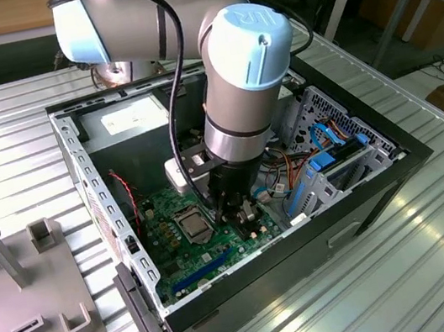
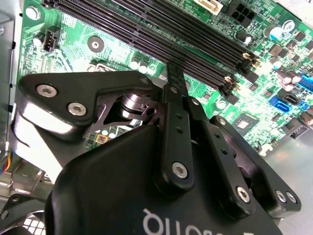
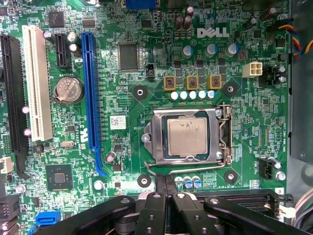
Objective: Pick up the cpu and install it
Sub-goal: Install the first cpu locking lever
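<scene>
The cpu [image 3: 190, 136] is a silver square lying flat in its socket on the green motherboard [image 3: 122, 103], with the metal load frame [image 3: 159, 134] around it and the lever [image 3: 228, 134] down along one side. In the exterior view the socket and cpu [image 1: 192, 222] sit low in the open computer case. My gripper [image 1: 243, 214] hangs over the board just to the exterior view's right of the socket. Its black fingers [image 3: 160, 182] are pressed together and hold nothing. In the second wrist view the gripper [image 2: 176, 78] ends over the black memory slots [image 2: 146, 29].
The black case walls [image 1: 378, 182] enclose the board. A drive cage with blue cables [image 1: 328, 161] stands on the exterior view's right and a power supply [image 1: 124, 118] at the back. A grey fixture [image 1: 29, 283] sits outside the case. White and blue expansion slots [image 3: 90, 93] line the board.
</scene>
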